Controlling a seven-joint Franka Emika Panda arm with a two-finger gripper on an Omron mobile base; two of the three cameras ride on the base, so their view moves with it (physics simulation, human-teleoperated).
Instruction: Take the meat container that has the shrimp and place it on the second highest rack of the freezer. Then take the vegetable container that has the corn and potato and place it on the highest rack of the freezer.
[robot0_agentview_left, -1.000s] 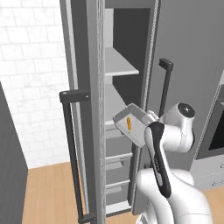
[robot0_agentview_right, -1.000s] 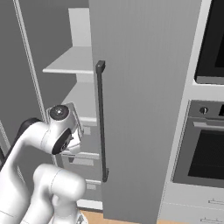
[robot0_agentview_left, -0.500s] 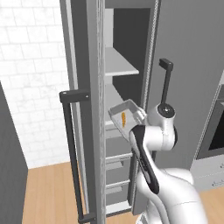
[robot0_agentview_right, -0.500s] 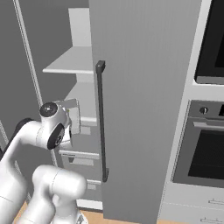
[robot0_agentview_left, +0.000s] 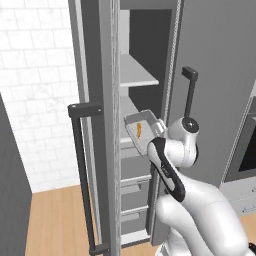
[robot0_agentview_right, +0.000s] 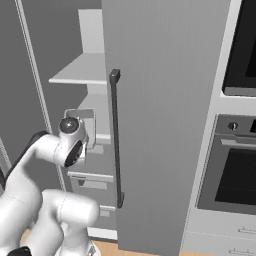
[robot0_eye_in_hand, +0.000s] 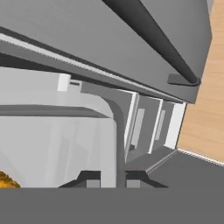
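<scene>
One container in play right now: the meat container (robot0_agentview_left: 144, 131), a shallow pale tray, tilted, at the mouth of the open freezer (robot0_agentview_left: 142, 60). I see it just in front of the second highest rack (robot0_agentview_left: 131, 140), roughly level with that board and not yet resting on it. The highest rack (robot0_agentview_left: 136, 75) sits well above the tray.

Gripper (robot0_eye_in_hand: 113, 178) is pressed together on the tray's rim; in the hand view both fingertips (robot0_eye_in_hand: 89, 179) stand on either side of the thin wall (robot0_eye_in_hand: 118, 144) at the tray's near corner. So it's an edge pinch, not a grab across the body.

The shrimp (robot0_agentview_left: 138, 130) lies loose on the tray floor, small against the tray. In the hand view it shows as an orange patch at the lower left (robot0_eye_in_hand: 6, 180), away from the pinched corner.

My read on handling:
- Tray looks rigid and light, thin-walled. Load is next to nothing.
- A corner hold leaves most of the tray hanging off one side, so I expect it to twist easily in the pinch if it bumps the rack edge.
- Smooth walls look slippery, and the shrimp is free to slide toward the low side while tilted.
- I'd level it before sliding it onto the second highest rack.

Freezer door (robot0_agentview_right: 165, 110) with its dark bar handle (robot0_agentview_right: 116, 140) stands close beside the arm, so clearance next to the rack is tight.
</scene>
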